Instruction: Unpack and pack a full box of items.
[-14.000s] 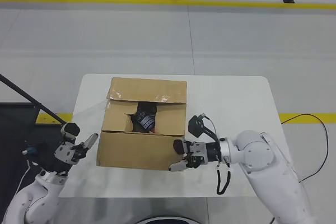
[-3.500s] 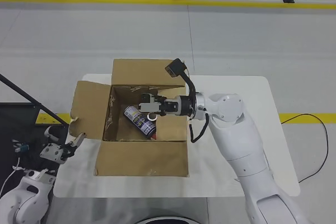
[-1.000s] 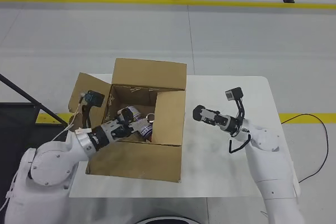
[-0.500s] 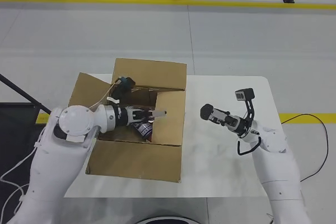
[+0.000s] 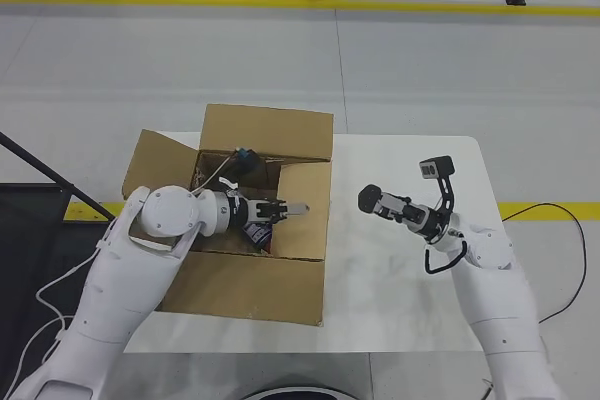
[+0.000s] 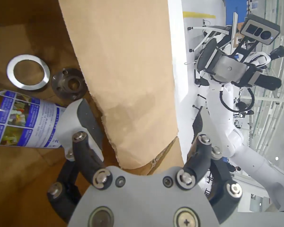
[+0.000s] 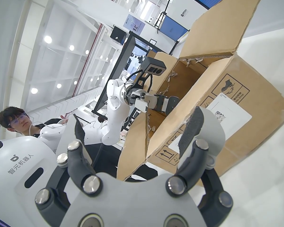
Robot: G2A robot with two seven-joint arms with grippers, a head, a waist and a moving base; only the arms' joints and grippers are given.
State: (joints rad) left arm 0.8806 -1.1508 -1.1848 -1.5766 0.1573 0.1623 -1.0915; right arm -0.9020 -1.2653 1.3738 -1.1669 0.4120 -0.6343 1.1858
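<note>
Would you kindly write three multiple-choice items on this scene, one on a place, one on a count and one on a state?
1. Where is the left gripper?
A. Well clear of the box
B. Astride a flap of the box
C. Under the box

2. How many round metal parts lie beside the can in the left wrist view?
A. None
B. Two
C. Five

3. The right gripper is
A. open and empty
B. shut on the can
C. shut on a flap

Answers:
1 B, its fingers stand either side of the flap.
2 B, a ring and a flange lie there.
3 A, it is spread wide with nothing in it.
</note>
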